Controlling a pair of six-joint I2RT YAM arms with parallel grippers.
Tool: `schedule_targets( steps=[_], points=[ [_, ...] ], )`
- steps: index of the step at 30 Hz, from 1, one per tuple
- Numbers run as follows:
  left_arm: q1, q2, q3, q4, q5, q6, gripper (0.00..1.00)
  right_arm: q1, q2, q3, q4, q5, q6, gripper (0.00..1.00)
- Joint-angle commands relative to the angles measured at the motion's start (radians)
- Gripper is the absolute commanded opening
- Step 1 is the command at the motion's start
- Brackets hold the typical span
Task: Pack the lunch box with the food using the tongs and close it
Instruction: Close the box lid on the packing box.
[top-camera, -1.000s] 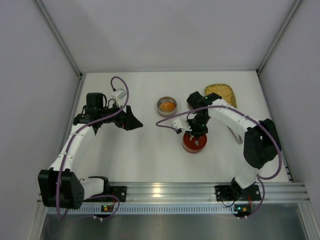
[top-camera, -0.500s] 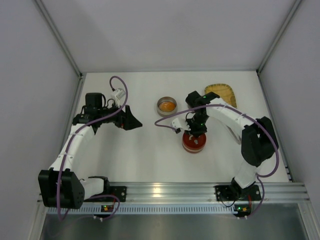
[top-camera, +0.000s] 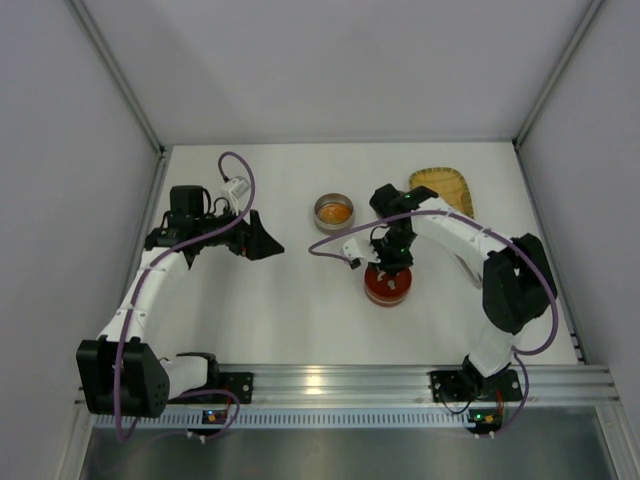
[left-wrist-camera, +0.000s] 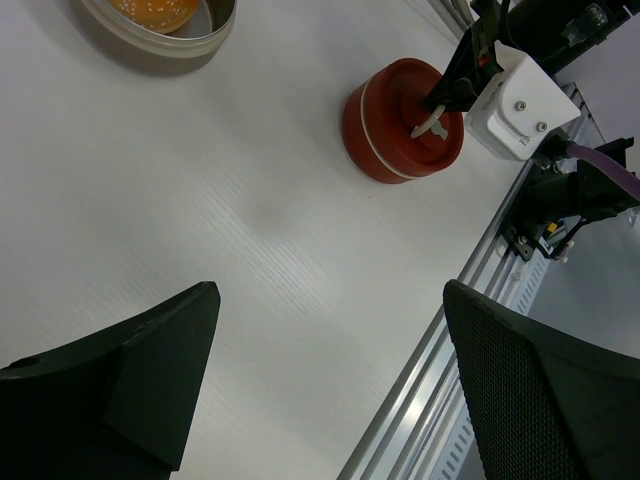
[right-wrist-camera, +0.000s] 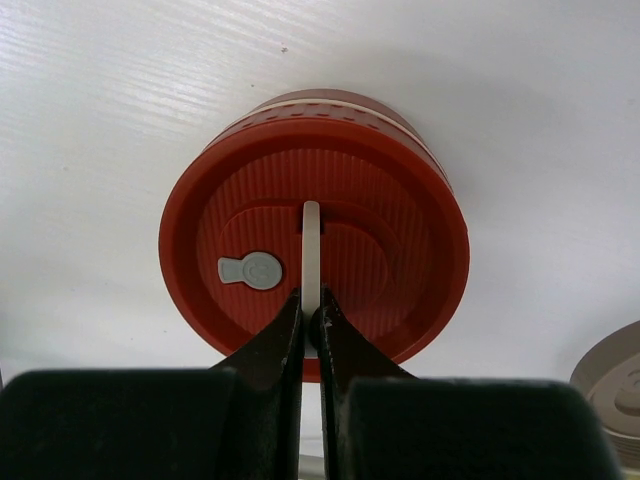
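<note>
The lunch box (top-camera: 388, 290) is a round red container with a pale band, standing mid-table in front of my right arm. Its red lid (right-wrist-camera: 385, 250) lies on it, with a grey valve (right-wrist-camera: 250, 270) and a white upright handle (right-wrist-camera: 311, 235). My right gripper (right-wrist-camera: 311, 308) is shut on that handle from above, as the left wrist view (left-wrist-camera: 437, 108) and the top view (top-camera: 391, 266) also show. The orange food (top-camera: 336, 212) lies in a round metal tin (top-camera: 321, 205). My left gripper (top-camera: 262, 240) hangs open and empty at the left (left-wrist-camera: 330, 290). The tongs lie at the right, partly hidden by my right arm.
A yellow woven tray (top-camera: 445, 187) lies at the back right, partly behind my right arm. The tin's rim (left-wrist-camera: 200, 40) and the lunch box (left-wrist-camera: 385, 150) show in the left wrist view, with the aluminium rail (left-wrist-camera: 440, 350) along the near table edge. White walls close in three sides.
My right wrist has shifted slightly over the lunch box while staying shut on the handle. The left arm has barely moved.
</note>
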Motion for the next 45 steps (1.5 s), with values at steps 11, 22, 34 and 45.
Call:
schedule_targets(
  steps=[11,22,34,45],
  points=[
    [0.010,0.000,0.002,0.042,0.036,0.001,0.98,0.021,-0.052,-0.018,0.064,-0.034,-0.007,0.00],
    [0.012,0.006,0.005,0.045,0.036,0.001,0.98,0.021,-0.060,-0.084,0.133,-0.008,0.062,0.00],
    [0.022,0.008,0.013,0.025,0.030,0.001,0.98,0.021,-0.069,-0.122,0.283,0.007,0.420,0.00],
    [0.041,0.015,0.031,0.036,0.023,0.001,0.98,0.022,-0.105,-0.272,0.512,0.078,1.106,0.00]
  ],
)
